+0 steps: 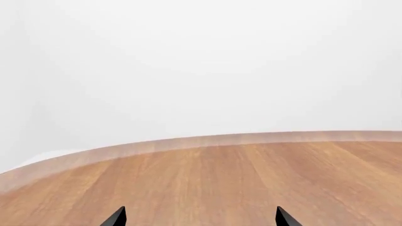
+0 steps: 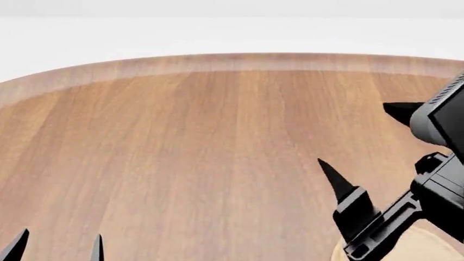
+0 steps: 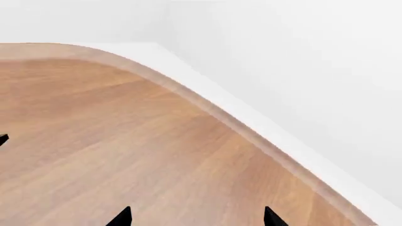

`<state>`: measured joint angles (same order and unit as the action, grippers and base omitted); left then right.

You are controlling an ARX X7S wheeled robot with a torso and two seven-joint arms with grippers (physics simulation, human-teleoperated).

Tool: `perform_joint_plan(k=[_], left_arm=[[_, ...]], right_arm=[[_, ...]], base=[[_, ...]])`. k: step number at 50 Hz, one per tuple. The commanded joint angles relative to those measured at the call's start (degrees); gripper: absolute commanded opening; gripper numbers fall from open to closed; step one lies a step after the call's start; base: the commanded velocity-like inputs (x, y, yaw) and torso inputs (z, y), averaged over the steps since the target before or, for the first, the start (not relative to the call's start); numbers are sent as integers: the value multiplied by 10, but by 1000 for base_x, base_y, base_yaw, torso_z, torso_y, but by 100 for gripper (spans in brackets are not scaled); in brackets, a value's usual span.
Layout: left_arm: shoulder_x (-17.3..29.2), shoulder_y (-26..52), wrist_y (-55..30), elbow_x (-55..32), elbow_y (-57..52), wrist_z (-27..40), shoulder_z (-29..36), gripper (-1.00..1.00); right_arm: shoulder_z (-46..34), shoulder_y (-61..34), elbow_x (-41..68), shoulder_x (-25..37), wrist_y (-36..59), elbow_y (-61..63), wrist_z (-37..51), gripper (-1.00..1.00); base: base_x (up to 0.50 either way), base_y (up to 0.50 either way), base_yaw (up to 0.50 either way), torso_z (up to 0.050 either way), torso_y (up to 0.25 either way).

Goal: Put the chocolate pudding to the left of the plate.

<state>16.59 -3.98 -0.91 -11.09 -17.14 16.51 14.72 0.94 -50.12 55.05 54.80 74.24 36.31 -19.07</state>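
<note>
The chocolate pudding is out of view in all three views. A sliver of the light-wood plate (image 2: 426,248) shows at the head view's bottom right corner, mostly hidden under my right arm. My right gripper (image 2: 357,135) hangs open above the table just beyond the plate, with nothing between its fingers. Only the two black tips of my left gripper (image 2: 58,242) show at the bottom left, spread apart and open. In the wrist views, the left gripper (image 1: 201,216) and the right gripper (image 3: 197,216) each show bare wood between their tips.
A round wooden table (image 2: 217,136) with a paler rim fills the head view, white floor beyond. The table edge (image 1: 207,140) curves ahead of the left gripper. The table edge (image 3: 207,106) runs close past the right gripper. A small black tip (image 3: 3,139) pokes in at one side.
</note>
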Motion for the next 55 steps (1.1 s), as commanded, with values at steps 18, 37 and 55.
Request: perform_joint_plan(k=[18,37,55], left_arm=[[2,6,7,-1,16,2,9,100],[3,9,10,1,24,4,16,100],[7,9,8,-2,22,7,19,100]], right_arm=[[-67,219,-46,55,-184,-33,-228,100],[-111,325,-129,29,-269,-107,-236,100],[-148,334,-165,11,-297,-143,-249,100]], base=[[0,0,0,0,0],[0,0,0,0,0],[0,0,0,0,0]])
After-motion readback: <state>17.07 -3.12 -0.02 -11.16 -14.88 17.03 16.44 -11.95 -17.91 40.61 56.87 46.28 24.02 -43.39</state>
